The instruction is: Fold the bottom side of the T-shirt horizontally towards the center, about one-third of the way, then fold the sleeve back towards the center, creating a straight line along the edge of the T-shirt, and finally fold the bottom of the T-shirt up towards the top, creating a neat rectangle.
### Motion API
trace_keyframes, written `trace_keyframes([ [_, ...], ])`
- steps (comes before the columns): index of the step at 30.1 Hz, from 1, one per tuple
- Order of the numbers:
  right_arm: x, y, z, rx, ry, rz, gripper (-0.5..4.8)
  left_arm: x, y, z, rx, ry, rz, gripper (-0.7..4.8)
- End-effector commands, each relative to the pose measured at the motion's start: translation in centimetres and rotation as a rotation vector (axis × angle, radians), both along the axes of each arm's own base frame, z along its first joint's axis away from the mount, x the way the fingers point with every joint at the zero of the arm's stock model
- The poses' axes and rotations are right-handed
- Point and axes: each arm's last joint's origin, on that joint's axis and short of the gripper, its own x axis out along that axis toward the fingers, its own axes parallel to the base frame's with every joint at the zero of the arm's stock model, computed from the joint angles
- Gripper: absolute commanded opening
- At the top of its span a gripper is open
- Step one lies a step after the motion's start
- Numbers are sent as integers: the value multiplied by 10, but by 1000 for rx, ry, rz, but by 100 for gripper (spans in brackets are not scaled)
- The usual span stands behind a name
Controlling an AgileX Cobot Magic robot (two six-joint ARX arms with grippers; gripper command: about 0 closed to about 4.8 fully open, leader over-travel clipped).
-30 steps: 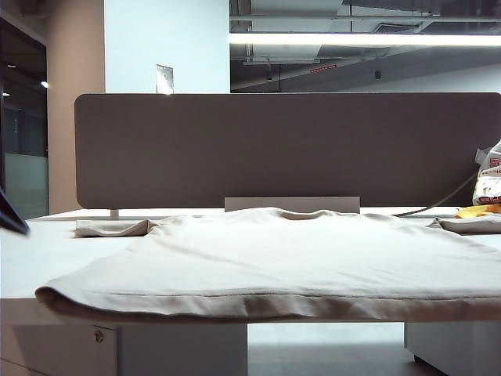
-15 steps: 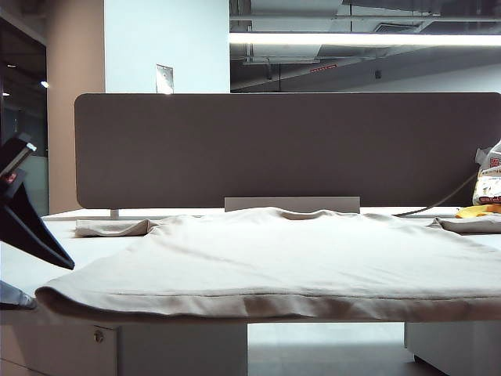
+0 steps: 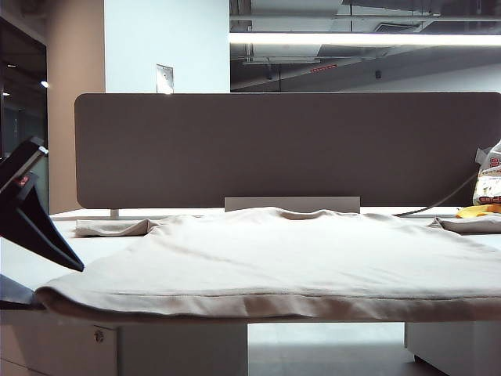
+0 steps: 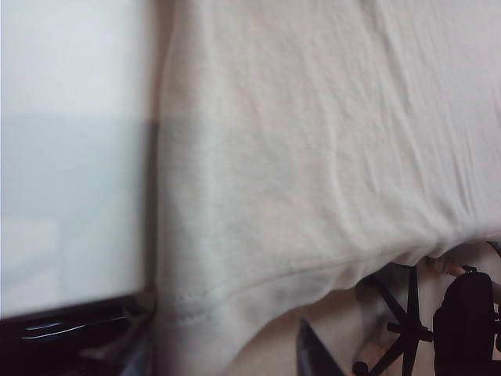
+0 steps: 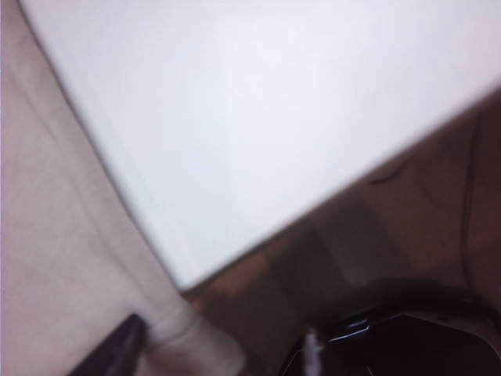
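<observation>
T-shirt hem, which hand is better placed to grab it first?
Probably the left hand: it sits beside the hem's left corner of the T-shirt. The right hand is over the right corner, outside the exterior view.

Beige T-shirt [image 3: 282, 254] lies flat, hemmed bottom side [image 3: 266, 301] overhanging table edge.

plain beige t-shirt [image 3: 297, 251] on a white table [image 3: 31, 258], dark grey-brown partition [image 3: 282, 149] behind; black left gripper [image 3: 35, 235]; white-and-yellow bag [image 3: 489, 188].

White table [image 3: 23, 262] carries the spread T-shirt [image 3: 290, 251].
</observation>
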Motion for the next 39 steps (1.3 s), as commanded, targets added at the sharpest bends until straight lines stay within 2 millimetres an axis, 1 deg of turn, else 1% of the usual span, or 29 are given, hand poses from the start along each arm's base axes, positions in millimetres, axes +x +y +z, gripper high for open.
trace_keyframes([
  [1,4,-1,3,-6,-49,11,220,2,0,2,1,-13,6,197],
  [2,4,-1,3,-5,-54,13,199,2,0,2,2,-14,6,175],
  [6,6,-1,0,8,-46,19,197,3,0,2,2,-21,8,174],
  [7,7,0,-2,21,-43,29,182,3,0,2,4,-20,10,174],
  [8,8,0,-4,30,-42,37,139,3,0,2,4,-20,11,167],
  [10,10,1,-6,45,-43,53,100,3,0,2,4,-20,10,116],
  [11,11,3,-8,51,-46,65,80,3,0,2,4,-21,10,100],
  [13,15,6,-12,53,-44,88,60,3,0,2,5,-22,12,66],
  [15,18,9,-14,54,-49,106,14,3,0,2,5,-22,12,30],
  [16,20,10,-15,53,-57,115,-3,3,0,3,5,-24,11,3],
  [17,21,11,-15,55,-66,123,-2,3,0,3,4,-27,11,-6],
  [19,23,11,-14,65,-99,129,-2,4,0,4,2,-41,11,-6],
  [22,30,10,-7,114,-164,151,-2,7,-1,7,-4,-70,11,-6],
  [25,38,9,3,142,-209,186,-2,13,-2,16,-7,-107,5,-6],
  [29,51,8,21,177,-254,231,-2,24,-4,30,3,-147,-13,-6],
  [34,63,13,35,171,-276,267,-2,39,-5,53,69,-202,-34,-6],
  [37,74,15,50,158,-315,292,-2,49,-6,70,91,-258,-13,-6],
  [38,80,16,60,149,-343,301,-2,52,-6,76,113,-271,5,-6],
  [39,83,16,64,145,-355,303,-2,54,-6,78,122,-278,11,-6],
])
